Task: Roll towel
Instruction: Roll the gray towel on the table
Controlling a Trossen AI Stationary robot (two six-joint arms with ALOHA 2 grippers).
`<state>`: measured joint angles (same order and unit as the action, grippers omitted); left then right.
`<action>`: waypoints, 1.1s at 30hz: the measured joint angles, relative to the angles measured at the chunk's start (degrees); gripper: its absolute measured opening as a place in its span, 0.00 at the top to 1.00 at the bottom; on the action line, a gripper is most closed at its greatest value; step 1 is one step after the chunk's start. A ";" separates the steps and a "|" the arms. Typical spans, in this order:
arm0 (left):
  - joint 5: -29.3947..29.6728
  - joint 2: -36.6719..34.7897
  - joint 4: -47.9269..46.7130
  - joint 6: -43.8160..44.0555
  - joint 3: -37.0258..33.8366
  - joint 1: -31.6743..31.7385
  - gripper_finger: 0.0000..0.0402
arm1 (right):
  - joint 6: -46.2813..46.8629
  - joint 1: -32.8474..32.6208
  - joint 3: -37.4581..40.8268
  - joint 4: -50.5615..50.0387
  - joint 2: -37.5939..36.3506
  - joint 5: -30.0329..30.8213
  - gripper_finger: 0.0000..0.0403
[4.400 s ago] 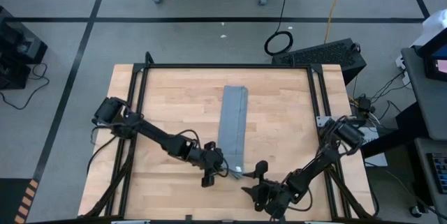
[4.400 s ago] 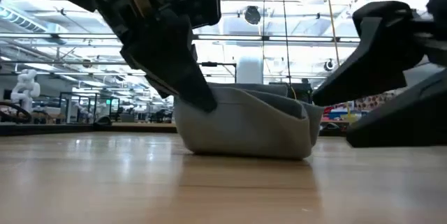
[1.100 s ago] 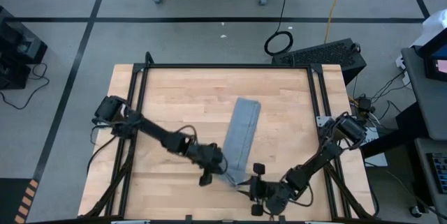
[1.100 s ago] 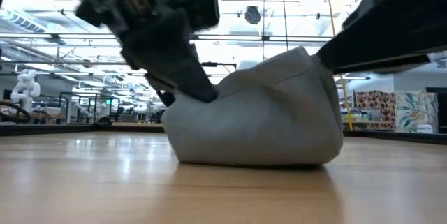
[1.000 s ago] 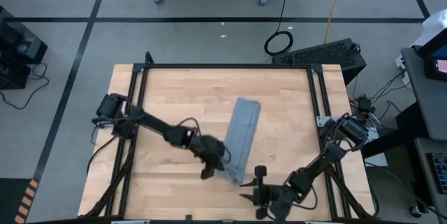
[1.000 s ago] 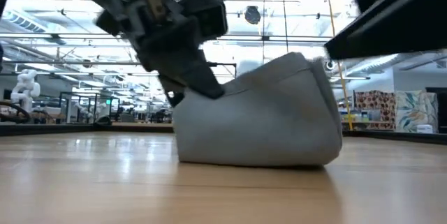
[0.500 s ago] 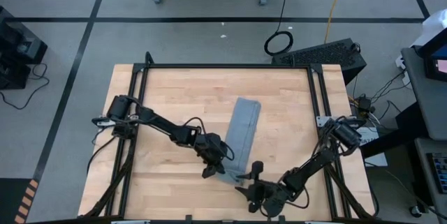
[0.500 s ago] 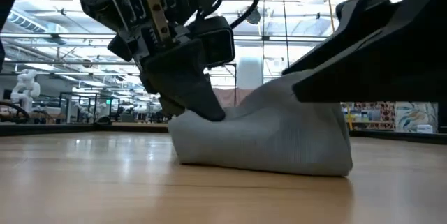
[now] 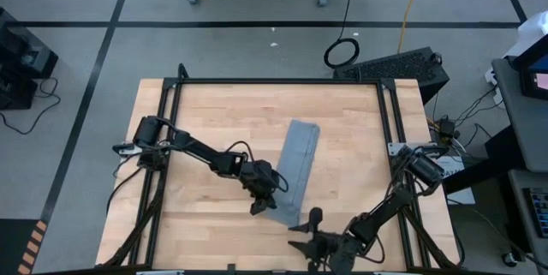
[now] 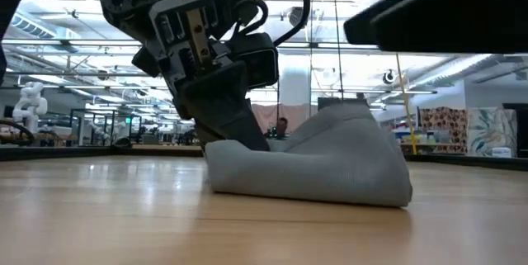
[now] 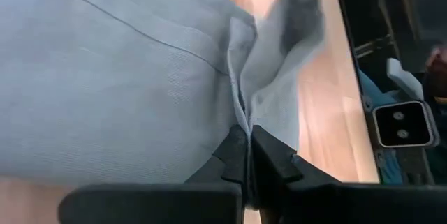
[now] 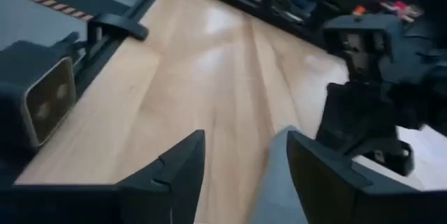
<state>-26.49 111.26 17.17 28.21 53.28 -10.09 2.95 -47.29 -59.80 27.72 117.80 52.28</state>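
Your left gripper (image 11: 246,155) is pinched shut on a doubled edge of the plain grey-blue soft cloth towel (image 9: 294,172), the fabric pressed thin between the fingertips at the towel's near end. Your right gripper (image 12: 241,158) stands open and holds nothing; in the high view it sits just off the same near end, close to the front edge of the light wooden tabletop (image 9: 223,121), apart from the cloth. The towel lies as a long narrow folded strip running slightly aslant across the middle of the table, its near end humped up off the wood in the low view. Judgement: light, limp, no stiffness of its own; it will sag and unfold wherever it is not held, and should slide readily on the smooth wood. Take hold at the near end, one gripper at each corner of the strip's width, through all layers, so the roll starts square. Containers: none visible on the table, nothing to record there.
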 joint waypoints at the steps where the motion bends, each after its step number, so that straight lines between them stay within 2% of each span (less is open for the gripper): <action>1: 0.25 0.00 -0.11 0.00 0.00 0.05 0.96 | -0.19 0.01 -0.03 -0.08 0.06 -0.70 0.52; 11: 0.40 0.00 -0.12 0.02 0.00 -0.45 0.96 | 15.36 5.30 1.61 -8.24 1.00 -2.77 0.51; 20: 0.56 0.00 -0.10 -0.04 0.00 -0.48 0.96 | 24.79 5.47 1.61 -7.84 5.29 -2.63 0.51; 25: 4.31 0.00 0.02 -2.22 0.00 -0.50 0.95 | 28.17 5.43 1.56 -8.89 5.63 -2.44 0.51; 29: 3.56 -0.36 -0.48 -4.83 0.00 -0.29 0.85 | 32.64 5.45 1.50 -10.40 5.63 -2.65 0.52; 33: 1.31 -3.34 -3.00 -6.83 0.00 0.61 0.68 | 36.62 5.45 1.48 -11.17 5.68 -2.80 0.60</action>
<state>-25.18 107.92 14.17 21.38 53.28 -9.47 39.56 -41.85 -58.33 16.55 123.48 49.47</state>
